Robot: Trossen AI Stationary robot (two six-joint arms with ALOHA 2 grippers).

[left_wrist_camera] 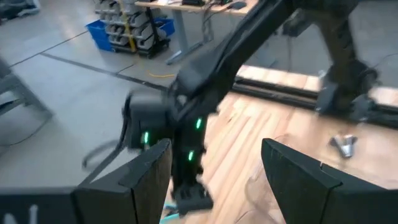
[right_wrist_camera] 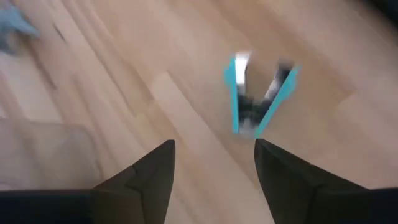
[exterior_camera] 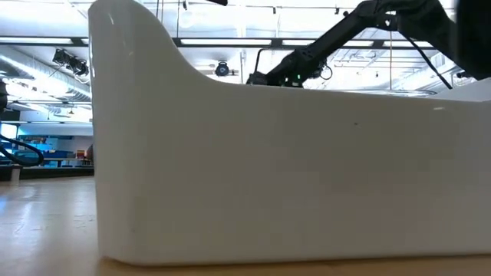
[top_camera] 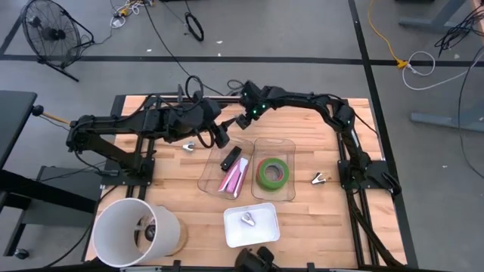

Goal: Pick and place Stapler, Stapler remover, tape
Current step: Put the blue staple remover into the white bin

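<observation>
Though blurred, blue-handled stapler remover (right_wrist_camera: 258, 99)

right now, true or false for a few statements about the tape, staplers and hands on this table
1. A green tape ring lies in the right clear container. True.
2. The right hand grips a staple remover. False: it is open and empty.
3. A staple remover lies in the white tray. True.
4. The left clear container is empty. False: it holds a black stapler and a pink object.
</observation>
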